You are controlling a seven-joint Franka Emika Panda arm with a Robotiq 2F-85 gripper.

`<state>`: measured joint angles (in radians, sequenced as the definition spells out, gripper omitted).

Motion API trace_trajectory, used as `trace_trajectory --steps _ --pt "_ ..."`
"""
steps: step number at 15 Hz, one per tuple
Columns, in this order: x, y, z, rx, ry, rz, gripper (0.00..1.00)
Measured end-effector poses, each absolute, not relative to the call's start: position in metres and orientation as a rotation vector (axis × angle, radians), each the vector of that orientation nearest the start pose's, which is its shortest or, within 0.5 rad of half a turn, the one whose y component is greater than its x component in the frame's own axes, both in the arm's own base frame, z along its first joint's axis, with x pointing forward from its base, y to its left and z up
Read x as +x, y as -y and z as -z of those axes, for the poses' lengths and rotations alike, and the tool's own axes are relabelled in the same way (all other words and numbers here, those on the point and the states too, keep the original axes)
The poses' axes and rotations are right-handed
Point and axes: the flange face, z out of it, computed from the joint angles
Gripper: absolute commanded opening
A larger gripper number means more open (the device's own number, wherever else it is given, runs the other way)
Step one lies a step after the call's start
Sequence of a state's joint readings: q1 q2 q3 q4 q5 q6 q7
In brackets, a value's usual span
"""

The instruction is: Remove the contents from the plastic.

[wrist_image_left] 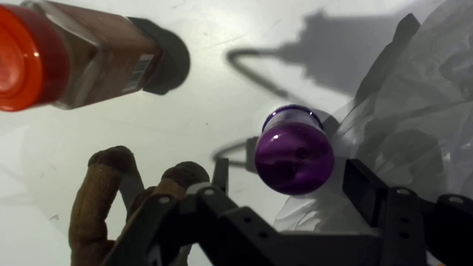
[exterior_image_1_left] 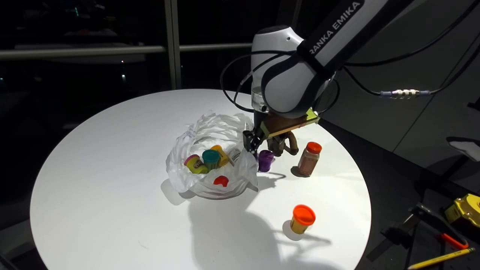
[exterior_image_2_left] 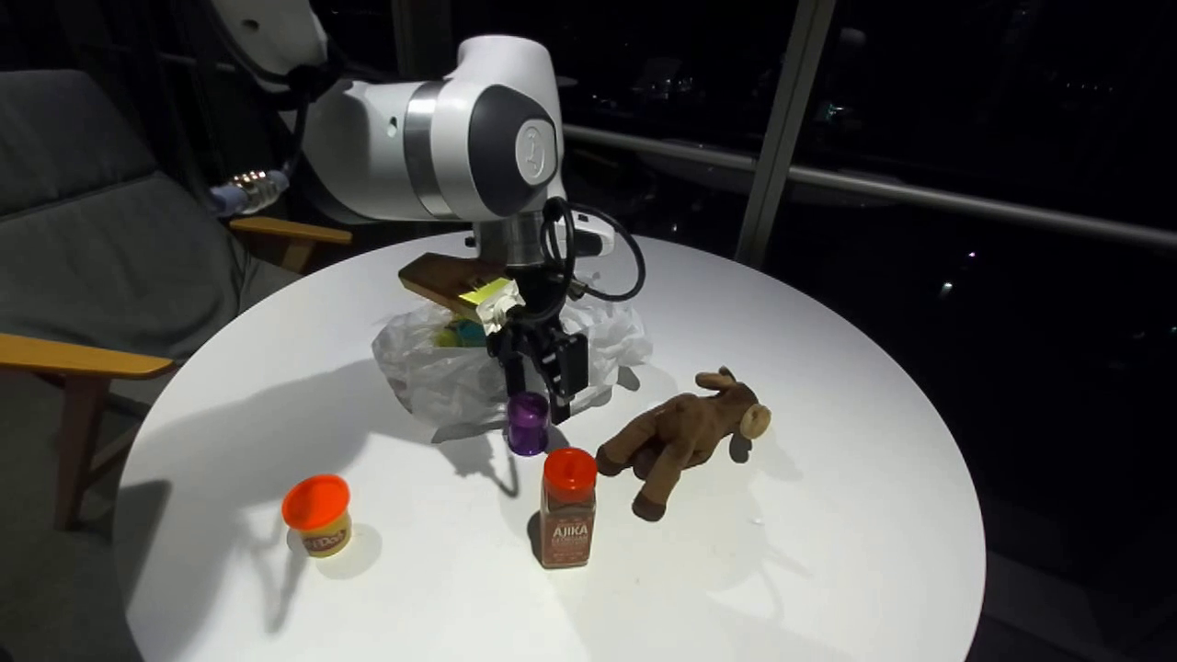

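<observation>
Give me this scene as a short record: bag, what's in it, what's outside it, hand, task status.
Bag: crumpled plastic bag, mouth open, on the white table
In bag: teal tub, yellow tub with pink edge, orange-yellow piece, red piece
Outside bag: purple container beside it; red-capped bottle, orange-lidded tub, brown plush animal farther off
Hand: hand open; purple container between its jaws, gaps both sides in wrist view
Status: unfinished, things left in bag
</observation>
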<state>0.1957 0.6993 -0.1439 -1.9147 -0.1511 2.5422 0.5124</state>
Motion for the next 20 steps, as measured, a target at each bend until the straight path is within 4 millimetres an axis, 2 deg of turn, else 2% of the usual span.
trace_trajectory --steps 3,6,8,10,12,13,15,17,20 --pt "0.618 -0.026 -0.146 -3.289 -0.502 0.025 1.00" --pt "0.625 -0.029 -0.193 -3.273 -0.476 0.122 1.00" --pt "0.630 -0.043 -0.230 -3.253 -0.449 0.185 1.00" --pt "0.636 -0.067 -0.263 -3.240 -0.391 0.221 1.00" --pt "0.642 -0.097 -0.283 -3.242 -0.290 0.212 1.00" --pt "0.645 -0.112 -0.286 -3.251 -0.224 0.202 1.00" --pt "0.653 -0.138 -0.280 -3.270 -0.084 0.170 1.00" --pt "0.662 -0.158 -0.256 -3.275 0.047 0.115 1.00" --pt "0.675 -0.170 -0.204 -3.287 0.166 -0.003 1.00"
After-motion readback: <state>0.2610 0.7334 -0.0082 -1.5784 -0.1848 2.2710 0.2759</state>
